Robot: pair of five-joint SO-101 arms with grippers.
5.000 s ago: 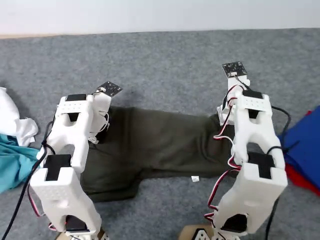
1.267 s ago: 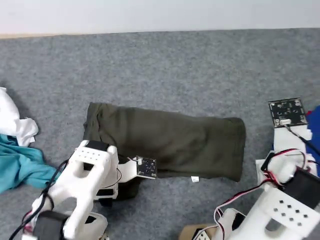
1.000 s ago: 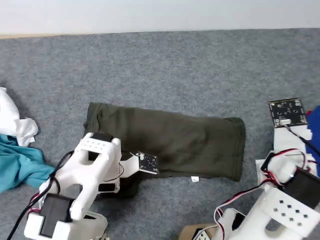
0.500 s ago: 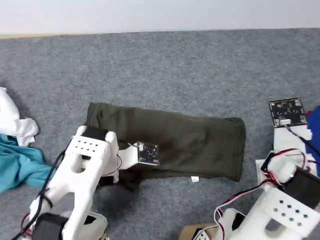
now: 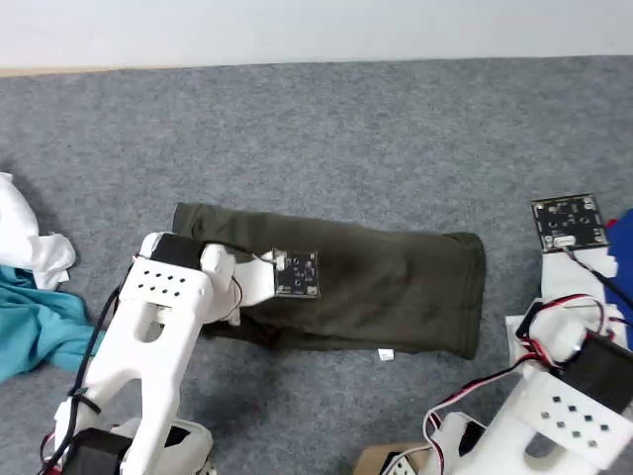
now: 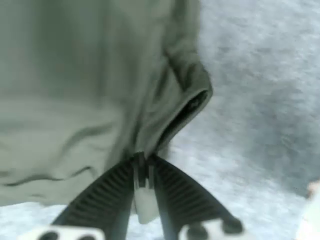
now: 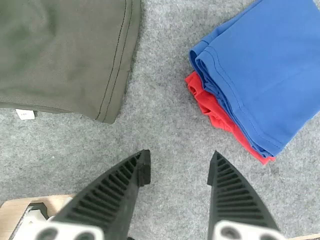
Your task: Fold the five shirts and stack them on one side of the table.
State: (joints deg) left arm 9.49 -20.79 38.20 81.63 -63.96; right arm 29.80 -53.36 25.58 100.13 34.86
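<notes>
A dark olive shirt (image 5: 376,282) lies folded into a long band across the middle of the grey table. My left gripper (image 6: 142,172) is shut on a fold of its sleeve (image 6: 185,95) at the shirt's front left, lifting that cloth over the body; the left arm (image 5: 163,307) covers that corner in the high view. The olive shirt's hem (image 7: 112,65) shows in the right wrist view. My right gripper (image 7: 175,175) hangs open over bare carpet between that hem and a folded blue shirt (image 7: 260,65) lying on a red one (image 7: 212,112).
A white shirt (image 5: 25,242) and a teal shirt (image 5: 35,322) lie crumpled at the table's left edge. The blue shirt's edge (image 5: 623,247) peeks out at the far right. The right arm (image 5: 564,376) stands at the front right. Open carpet (image 5: 326,129) stretches behind the olive shirt.
Both arms drew back from the shirt's far corners. The left gripper then took the front-left sleeve and has been carrying it up and over the shirt. The right arm stays still.
</notes>
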